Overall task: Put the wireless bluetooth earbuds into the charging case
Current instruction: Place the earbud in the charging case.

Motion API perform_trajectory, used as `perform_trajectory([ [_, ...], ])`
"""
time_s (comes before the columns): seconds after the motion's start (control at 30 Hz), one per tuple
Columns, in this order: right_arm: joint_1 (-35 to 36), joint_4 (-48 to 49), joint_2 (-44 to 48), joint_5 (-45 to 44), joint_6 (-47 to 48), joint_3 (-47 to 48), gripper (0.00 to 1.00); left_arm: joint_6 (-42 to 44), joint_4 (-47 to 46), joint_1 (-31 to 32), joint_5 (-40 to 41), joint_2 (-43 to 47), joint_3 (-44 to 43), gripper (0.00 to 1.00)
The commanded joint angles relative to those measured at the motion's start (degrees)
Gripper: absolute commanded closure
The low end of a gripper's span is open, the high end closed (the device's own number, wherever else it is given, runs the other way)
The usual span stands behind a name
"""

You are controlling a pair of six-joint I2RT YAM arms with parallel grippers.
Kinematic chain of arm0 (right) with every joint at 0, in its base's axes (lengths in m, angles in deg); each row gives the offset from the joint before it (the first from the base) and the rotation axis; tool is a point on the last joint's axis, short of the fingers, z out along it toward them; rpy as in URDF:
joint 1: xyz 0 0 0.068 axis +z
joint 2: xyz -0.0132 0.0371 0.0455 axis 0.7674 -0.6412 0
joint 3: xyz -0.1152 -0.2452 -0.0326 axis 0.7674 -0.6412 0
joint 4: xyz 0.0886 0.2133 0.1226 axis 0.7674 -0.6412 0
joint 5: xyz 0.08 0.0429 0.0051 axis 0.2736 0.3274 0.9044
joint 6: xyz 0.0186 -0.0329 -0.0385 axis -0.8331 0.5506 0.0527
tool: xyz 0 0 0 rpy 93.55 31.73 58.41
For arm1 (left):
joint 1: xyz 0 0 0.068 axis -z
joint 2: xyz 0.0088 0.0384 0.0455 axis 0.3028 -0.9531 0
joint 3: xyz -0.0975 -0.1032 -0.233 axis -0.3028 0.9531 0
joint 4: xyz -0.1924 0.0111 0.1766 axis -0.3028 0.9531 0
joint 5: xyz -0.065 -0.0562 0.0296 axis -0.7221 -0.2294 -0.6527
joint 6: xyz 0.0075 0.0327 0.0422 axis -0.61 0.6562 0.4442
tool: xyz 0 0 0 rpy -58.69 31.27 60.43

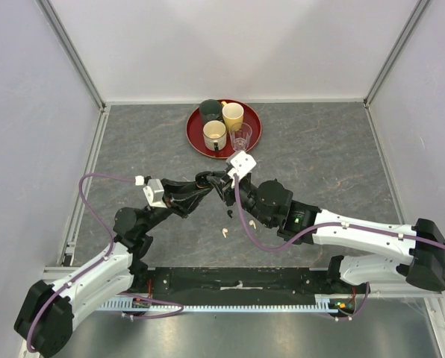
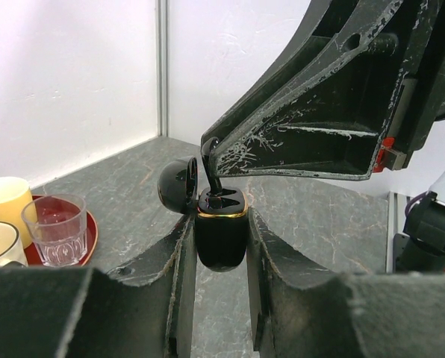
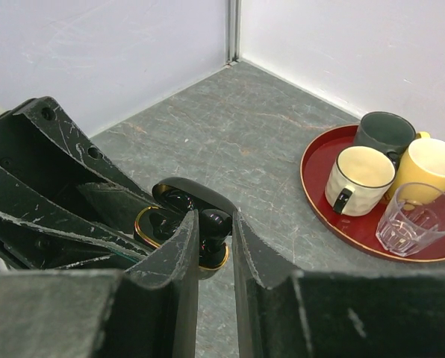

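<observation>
The left gripper clamps the black charging case upright, its lid swung open; the right gripper pinches a black earbud, whose lower end meets the case's open top; two cream-white earbuds lie on the table near the case, apart from it.

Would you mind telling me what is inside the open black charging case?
One black earbud, pinched by the right gripper, has its stem entering the charging case held by the left gripper. Whether the other socket is filled cannot be seen; the right gripper partly covers it.
</observation>
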Motion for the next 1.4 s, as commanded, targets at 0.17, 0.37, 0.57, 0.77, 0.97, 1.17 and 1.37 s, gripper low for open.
perform_trajectory([
  [0.17,0.0,-1.8,0.2,-1.3,-1.4,2.9,1.0,0.8,-7.7,0.2,2.9,0.6,0.7,0.98],
  [0.37,0.1,-1.1,0.1,1.7,-0.3,2.6,1.0,0.6,-8.2,0.2,3.1,0.7,0.7,0.98],
  [0.57,0.2,-0.9,-0.3,1.1,2.1,2.4,1.0,0.7,-8.2,0.2,2.7,0.5,0.7,0.98],
  [0.77,0.3,1.3,-0.4,0.6,2.9,2.0,1.0,0.5,-10.2,0.2,2.4,0.2,1.5,0.98],
  [0.97,0.3,3.6,0.1,-1.6,4.2,1.4,1.0,0.8,-11.0,0.2,1.9,-0.1,1.7,0.98],
  [1.17,0.4,4.1,0.3,-0.6,5.3,2.0,1.0,0.9,-12.0,0.2,1.4,-0.7,1.9,0.98],
  [1.37,0.4,3.7,-0.2,0.8,5.3,1.9,1.0,0.9,-12.1,0.2,1.4,-1.1,1.6,0.98],
])
